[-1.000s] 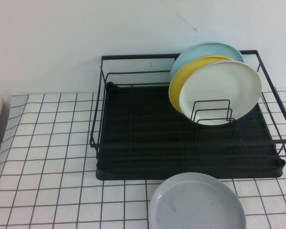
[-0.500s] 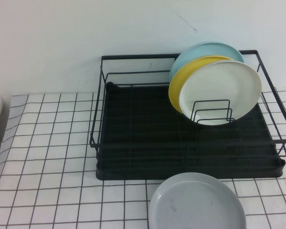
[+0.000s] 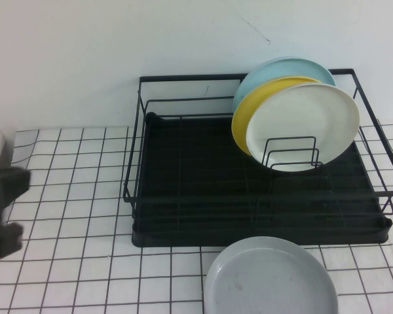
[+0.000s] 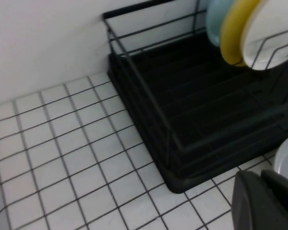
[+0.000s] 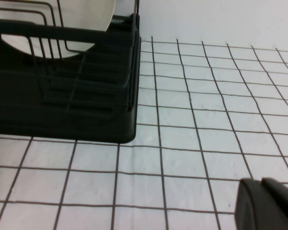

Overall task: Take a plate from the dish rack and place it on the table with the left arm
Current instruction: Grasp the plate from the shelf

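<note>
The off-white plate [image 3: 308,121] stands upright at the front of the right end of the black dish rack [image 3: 203,190], leaning on a wire divider. It also shows in the left wrist view [image 4: 278,28] and the right wrist view [image 5: 81,14]. My left arm [image 3: 3,209] shows as a dark shape at the left edge, over the grid-cloth table [image 3: 72,183], far left of the rack. My left gripper [image 4: 266,179] is shut and empty, above the table well to the left of the rack. My right gripper [image 5: 261,184] is shut and empty, low over the cloth to the right of the rack [image 5: 62,105].
A yellow plate [image 3: 249,111] and a light blue plate [image 3: 275,69] stand behind the off-white one. A pale grey plate [image 3: 268,278] lies flat on the table in front of the rack. A white wall is close behind the rack.
My left arm has come into the high view at the left edge. The plates and rack have not moved.
</note>
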Available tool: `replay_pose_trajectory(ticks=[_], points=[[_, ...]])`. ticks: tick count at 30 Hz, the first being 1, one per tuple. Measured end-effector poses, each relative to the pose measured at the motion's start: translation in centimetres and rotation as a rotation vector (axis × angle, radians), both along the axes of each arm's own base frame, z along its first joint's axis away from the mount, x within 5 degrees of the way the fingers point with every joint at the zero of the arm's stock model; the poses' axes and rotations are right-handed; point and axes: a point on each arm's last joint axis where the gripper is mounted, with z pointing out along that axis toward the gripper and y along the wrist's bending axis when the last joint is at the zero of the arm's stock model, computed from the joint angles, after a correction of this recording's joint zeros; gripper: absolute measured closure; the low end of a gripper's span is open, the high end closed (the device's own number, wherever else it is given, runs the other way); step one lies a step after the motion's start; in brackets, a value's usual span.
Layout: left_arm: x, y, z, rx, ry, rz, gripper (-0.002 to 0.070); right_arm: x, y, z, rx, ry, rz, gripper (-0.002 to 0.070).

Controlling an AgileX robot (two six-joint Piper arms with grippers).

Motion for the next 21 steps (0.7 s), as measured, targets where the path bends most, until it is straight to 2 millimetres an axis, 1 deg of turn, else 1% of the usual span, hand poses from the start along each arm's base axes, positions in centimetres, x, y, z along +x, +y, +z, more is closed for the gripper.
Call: replay_pose_trajectory(ticks=[5, 8, 12, 16, 19, 21], points=[[5.2, -2.3, 0.1, 0.062, -0.017, -0.234, 0.0678, 0.0, 0.0, 0.0, 0.0, 0.0, 0.0, 0.0679], [8.1, -3.7, 0.2, 0.018, -0.074, -0.351, 0.0678, 0.0, 0.0, 0.0, 0.0, 0.0, 0.0, 0.0679], [11.9, -5.3, -0.5, -0.012, -0.153, -0.486, 0.0678, 0.0, 0.0, 0.0, 0.0, 0.0, 0.0, 0.0679], [15.3, -6.8, -1.8, -0.038, -0.166, -0.548, 0.0678, 0.0, 0.0, 0.0, 0.0, 0.0, 0.0, 0.0679], [17.3, -8.9, -2.6, -0.009, -0.187, -0.594, 0.0678, 0.0, 0.0, 0.0, 0.0, 0.0, 0.0, 0.0679], [18.1, -10.5, -3.0, 0.02, -0.208, -0.612, 0.0676, 0.0, 0.0, 0.0, 0.0, 0.0, 0.0, 0.0679]])
